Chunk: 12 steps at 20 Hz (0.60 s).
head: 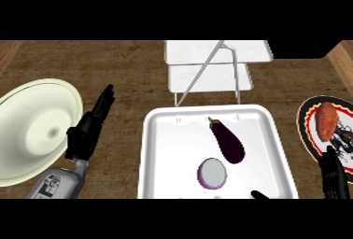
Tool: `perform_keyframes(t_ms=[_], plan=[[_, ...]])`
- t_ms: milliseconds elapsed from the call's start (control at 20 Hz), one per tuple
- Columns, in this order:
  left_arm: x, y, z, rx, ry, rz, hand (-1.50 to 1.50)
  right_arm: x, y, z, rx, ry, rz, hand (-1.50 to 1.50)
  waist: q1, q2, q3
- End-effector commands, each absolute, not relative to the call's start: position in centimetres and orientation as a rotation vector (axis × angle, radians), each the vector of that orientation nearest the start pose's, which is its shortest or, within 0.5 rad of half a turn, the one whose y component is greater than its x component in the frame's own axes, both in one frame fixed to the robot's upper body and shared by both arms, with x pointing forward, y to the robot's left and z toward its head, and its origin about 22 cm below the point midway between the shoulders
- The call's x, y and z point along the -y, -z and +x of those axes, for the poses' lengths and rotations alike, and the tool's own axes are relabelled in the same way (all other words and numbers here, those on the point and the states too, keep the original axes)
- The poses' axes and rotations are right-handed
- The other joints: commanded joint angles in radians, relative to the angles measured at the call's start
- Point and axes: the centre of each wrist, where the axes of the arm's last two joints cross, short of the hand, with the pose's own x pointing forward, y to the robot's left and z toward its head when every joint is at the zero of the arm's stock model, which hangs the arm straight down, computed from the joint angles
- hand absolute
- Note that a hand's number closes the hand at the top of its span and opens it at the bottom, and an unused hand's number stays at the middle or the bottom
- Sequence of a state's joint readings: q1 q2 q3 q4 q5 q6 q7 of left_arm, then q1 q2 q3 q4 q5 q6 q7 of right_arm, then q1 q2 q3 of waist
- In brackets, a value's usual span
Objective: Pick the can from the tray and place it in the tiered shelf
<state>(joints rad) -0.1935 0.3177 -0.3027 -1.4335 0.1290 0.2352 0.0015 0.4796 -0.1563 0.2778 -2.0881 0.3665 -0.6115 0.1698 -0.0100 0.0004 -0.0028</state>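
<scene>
A white tray point(157, 154) lies in the middle of the wooden counter. In it stands a can point(212, 173) with a purple side and a pale grey top, seen from above. A dark purple eggplant point(228, 140) lies just beyond the can. The white tiered shelf point(209, 65) with its wire frame stands behind the tray. My left hand point(88, 129) rests left of the tray, fingers straight and pointing away, holding nothing. My right hand point(334, 175) shows at the lower right, right of the tray, fingers straight; its thumb tip pokes over the tray's near right corner.
A large cream bowl point(34, 130) sits at the far left beside my left hand. A dark-rimmed plate point(307, 122) with a sweet potato point(326, 122) on it lies at the right edge, partly behind my right hand.
</scene>
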Motion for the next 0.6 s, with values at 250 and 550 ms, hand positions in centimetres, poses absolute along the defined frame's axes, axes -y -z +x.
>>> perform_keyframes(t_ms=[250, 550], plan=[[-20.4, -1.0, 28.3, 1.593, 0.267, 0.116, 0.00, 20.5, -10.5, 10.9, 1.323, -0.187, -0.716, -1.50, 0.012, 0.006, -0.003], [-21.3, -1.0, 28.5, 1.595, 0.284, 0.110, 0.00, 19.6, -12.5, 10.7, 1.084, -0.467, -0.779, -1.50, 0.022, 0.006, -0.005]])
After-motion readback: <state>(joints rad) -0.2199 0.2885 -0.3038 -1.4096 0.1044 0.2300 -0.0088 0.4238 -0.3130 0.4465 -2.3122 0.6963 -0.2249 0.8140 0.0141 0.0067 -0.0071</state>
